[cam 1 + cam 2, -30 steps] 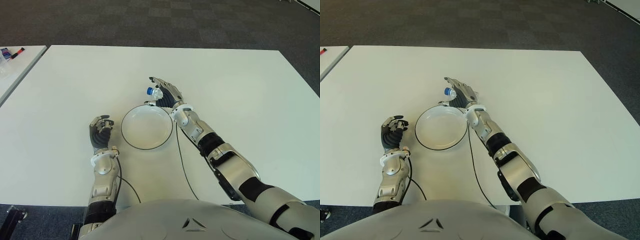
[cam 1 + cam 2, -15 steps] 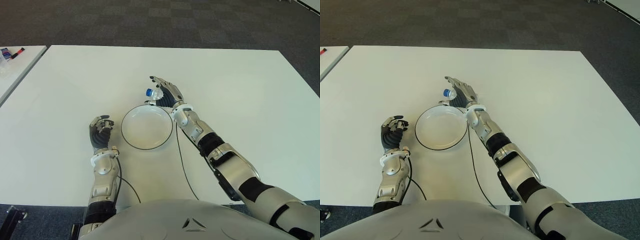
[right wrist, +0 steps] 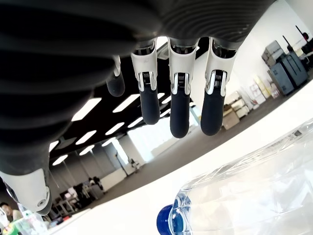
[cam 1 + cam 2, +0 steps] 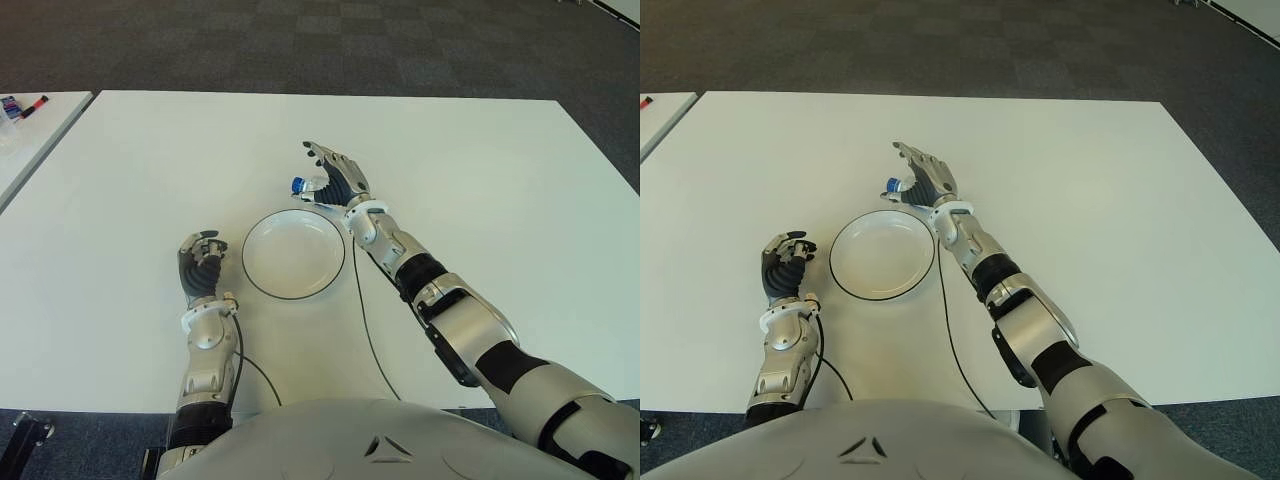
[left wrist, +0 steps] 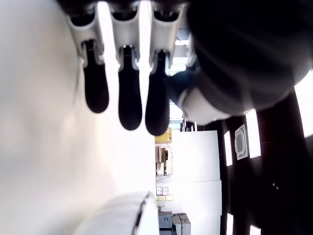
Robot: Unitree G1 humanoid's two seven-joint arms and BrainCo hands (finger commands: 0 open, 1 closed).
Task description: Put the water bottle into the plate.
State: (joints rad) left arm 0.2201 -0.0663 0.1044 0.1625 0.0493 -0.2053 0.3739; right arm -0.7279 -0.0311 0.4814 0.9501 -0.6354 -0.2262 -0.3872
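Observation:
A clear water bottle with a blue cap lies on its side on the white table, just beyond the far rim of the white plate. My right hand hovers over and beside the bottle. Its fingers are stretched out above the bottle and do not wrap it. The plate holds nothing. My left hand shows left of the plate with its fingers loosely bent and nothing in them.
A thin black cable runs across the table from the plate's right side toward me. A second table with markers stands at the far left. Dark carpet lies beyond the far edge.
My right hand has moved only a little farther back. The bottle's cap has hardly shifted. The left hand has not moved.

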